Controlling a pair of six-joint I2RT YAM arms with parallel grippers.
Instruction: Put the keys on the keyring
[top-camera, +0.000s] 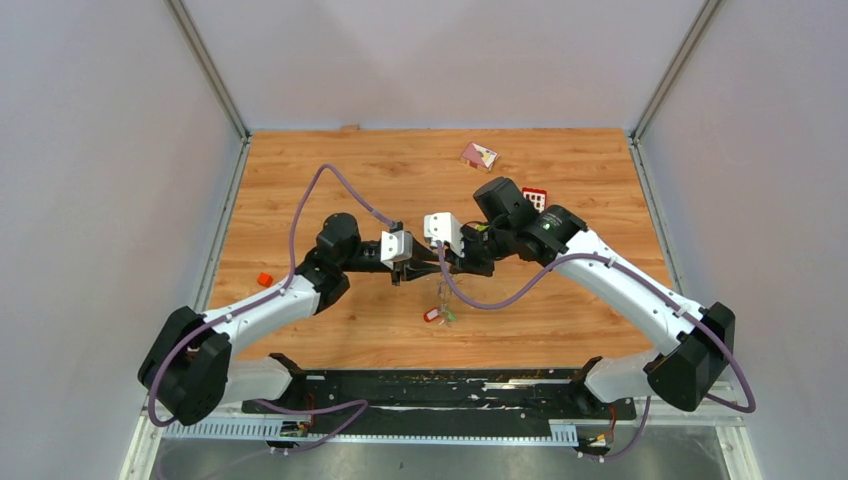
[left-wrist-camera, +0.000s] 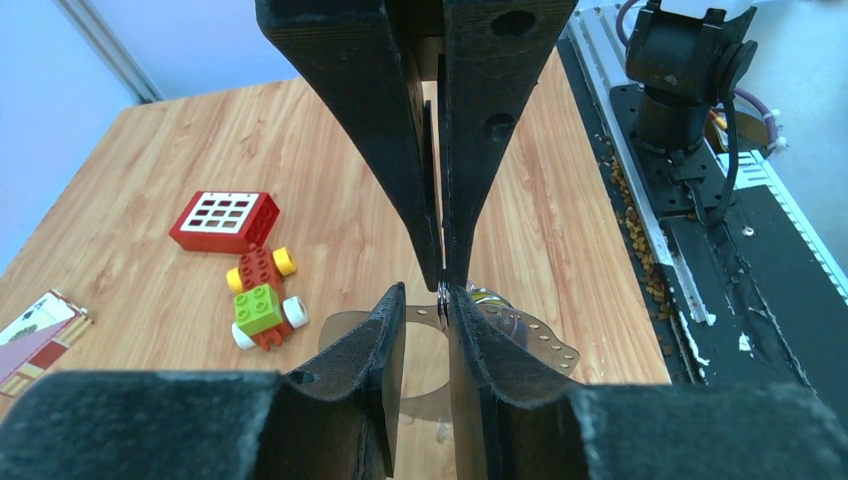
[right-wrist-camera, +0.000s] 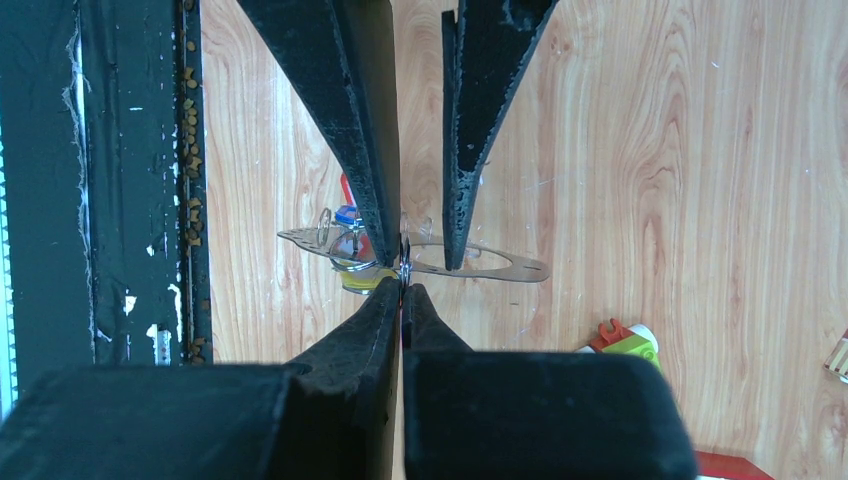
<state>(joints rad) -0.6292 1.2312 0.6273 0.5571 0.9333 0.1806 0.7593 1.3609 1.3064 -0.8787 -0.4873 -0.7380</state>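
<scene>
right claw: pressed together, pinched on the rim of the keyring; the contact spot itself is blurred.
left claw: fingers seen apart, one on each side of the right claw's tips; no grip can be made out.
keyring: held clear of the bench, over its middle and nearer the near edge. It is seen at a slant, its flat face showing, from the right wrist and is largely covered by claw fingers from the left wrist.
keys: bunched at one end of the keyring, yellow and red tags visible. The blades are mostly hidden; whether they are threaded on cannot be told.
toy car: on the bench, just beside the red block; cut off in the right wrist view.
card: cropped by the frame edge.
</scene>
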